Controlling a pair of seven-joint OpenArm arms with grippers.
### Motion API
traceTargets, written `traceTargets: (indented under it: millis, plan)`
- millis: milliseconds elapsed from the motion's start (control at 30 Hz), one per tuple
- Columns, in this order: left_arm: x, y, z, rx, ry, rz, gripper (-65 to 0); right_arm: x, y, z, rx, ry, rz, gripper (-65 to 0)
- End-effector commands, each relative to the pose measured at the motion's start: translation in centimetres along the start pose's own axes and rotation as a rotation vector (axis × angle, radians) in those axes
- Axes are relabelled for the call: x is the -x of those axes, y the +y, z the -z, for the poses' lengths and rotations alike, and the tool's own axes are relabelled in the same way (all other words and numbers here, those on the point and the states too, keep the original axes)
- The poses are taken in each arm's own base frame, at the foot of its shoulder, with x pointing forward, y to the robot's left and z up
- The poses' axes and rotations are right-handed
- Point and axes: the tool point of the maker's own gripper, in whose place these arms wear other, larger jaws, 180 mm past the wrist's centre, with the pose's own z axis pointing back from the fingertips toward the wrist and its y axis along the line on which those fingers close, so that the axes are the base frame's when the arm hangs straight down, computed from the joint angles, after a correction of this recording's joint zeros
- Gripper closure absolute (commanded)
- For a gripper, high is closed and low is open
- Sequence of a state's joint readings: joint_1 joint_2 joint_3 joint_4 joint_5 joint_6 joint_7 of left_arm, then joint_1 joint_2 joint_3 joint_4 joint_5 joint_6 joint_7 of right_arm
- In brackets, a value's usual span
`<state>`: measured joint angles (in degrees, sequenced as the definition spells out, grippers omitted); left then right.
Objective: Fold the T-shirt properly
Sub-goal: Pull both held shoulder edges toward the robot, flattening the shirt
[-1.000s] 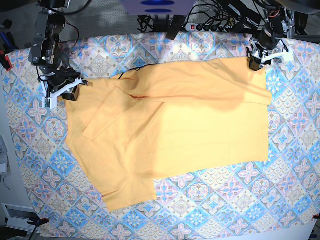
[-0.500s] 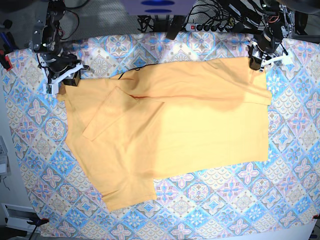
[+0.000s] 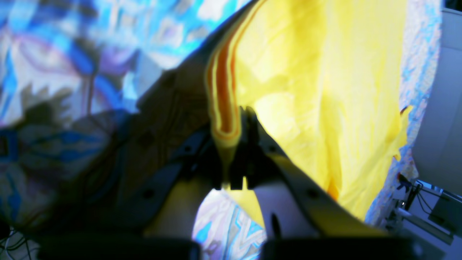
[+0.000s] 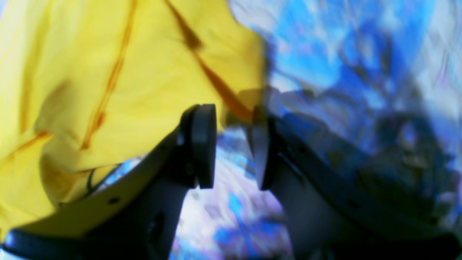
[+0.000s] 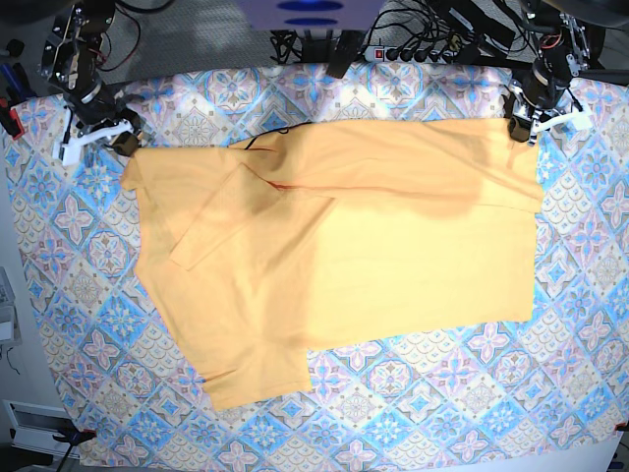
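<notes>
The patterned table shows wide bare margins near and left. The T-shirt lies spread across its far middle. The left pincer clamps the shirt's far corner edge. The right pincer stands apart just off the opposite corner.

Plain orange-yellow T-shirt with darker orange seams, tablecloth with blue, pink and white flower tiles, black left gripper, black right gripper, white clips, grey floor
</notes>
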<state>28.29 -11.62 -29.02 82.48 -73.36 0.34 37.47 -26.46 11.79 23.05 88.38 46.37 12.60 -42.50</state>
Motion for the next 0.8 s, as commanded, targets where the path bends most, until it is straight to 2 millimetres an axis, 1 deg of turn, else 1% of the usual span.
traceTargets:
  millis: [0, 67, 133, 200, 500, 633, 767]
  plan:
    - [-0.9, -0.4, -0.3, 0.015, -0.019, 0.017, 0.0, -2.0, 0.6, 0.1, -0.037, -0.047, 0.02, -17.3]
    - [-0.9, -0.5, -0.3, 0.016, -0.018, 0.017, 0.0, -2.0, 0.5, 0.7, -0.06, -0.035, 0.086, -17.4]
    - [-0.9, -0.5, -0.3, 0.016, -0.018, 0.017, 0.0, -1.4, 0.1, 0.9, -0.055, -0.014, 0.104, -17.4]
    - [-0.8, -0.4, -0.3, 0.014, -0.017, 0.017, 0.0, -1.7, 0.4, 1.1, -0.061, -0.016, 0.105, -17.4]
    - [-0.9, -0.4, -0.3, 0.014, -0.018, 0.019, 0.0, -1.2, 0.4, 1.3, -0.063, -0.003, 0.113, -17.5]
    - [-0.9, -0.4, -0.3, 0.014, -0.018, 0.019, 0.0, -1.1, 0.5, 1.3, -0.066, 0.001, 0.111, -19.7]
    - [-0.9, -0.4, -0.3, 0.014, -0.016, 0.019, 0.0, -0.5, 1.0, 1.5, -0.074, 0.004, 0.131, -19.8]
